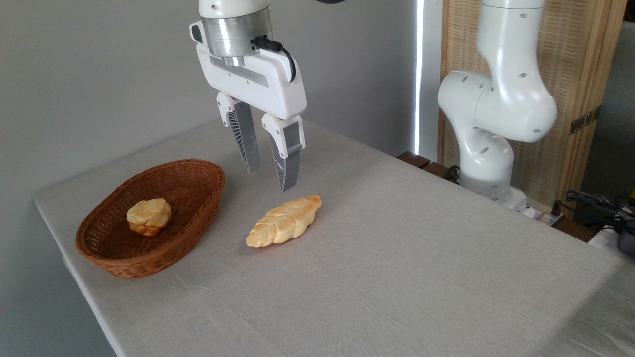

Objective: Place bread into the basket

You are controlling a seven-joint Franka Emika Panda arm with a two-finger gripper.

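Claw (270, 178): parted, empty, hanging above the loaf's far end.
Bread: golden braided loaf (284, 221) on the grey-clothed table (397, 258).
Basket: reddish-brown oval wicker basket (193, 218), left, holding round golden bun (148, 216).

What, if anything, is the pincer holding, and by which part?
Nothing. The pincer hangs open above the grey tablecloth, its fingers apart and empty; the golden braided loaf lies untouched below.
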